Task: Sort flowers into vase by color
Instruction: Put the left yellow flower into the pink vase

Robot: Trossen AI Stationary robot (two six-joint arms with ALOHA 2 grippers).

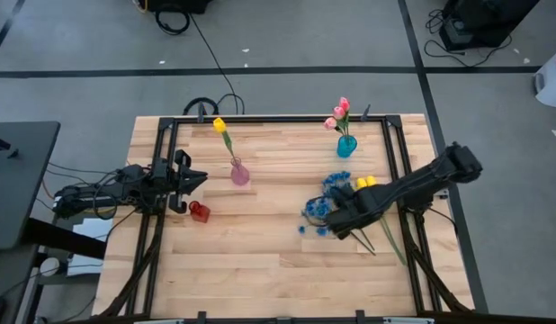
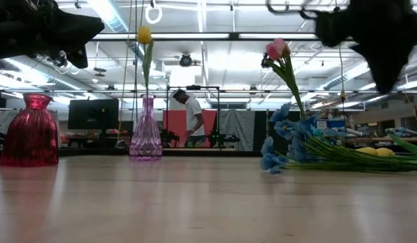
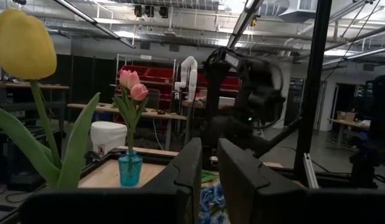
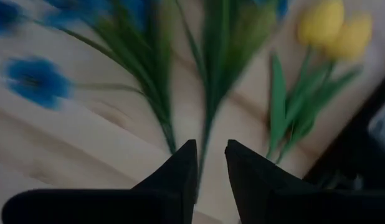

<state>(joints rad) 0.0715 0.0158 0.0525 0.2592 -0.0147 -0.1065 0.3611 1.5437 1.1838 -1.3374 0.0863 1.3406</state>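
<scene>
Partly sorted: right gripper point(image 1: 336, 219) at 4 o'clock, fingers slightly parted above the unsorted blue/yellow pile point(image 1: 336, 202), gripping nothing; red vase point(image 1: 199, 211) empty beside idle, near-closed left gripper point(image 1: 190, 180); farther, yellow tulip point(image 1: 219, 125) and pink tulips point(image 1: 339, 113) already vased.

Wooden table point(image 1: 260, 270), person point(image 2: 192, 116) standing behind, white bucket point(image 3: 109, 137), black cables point(image 1: 206, 49)

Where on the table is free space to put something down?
The near half of the table is bare, and so is the strip between the pink vase and the blue vase. It is crowded around the loose flowers under the right hand.
</scene>
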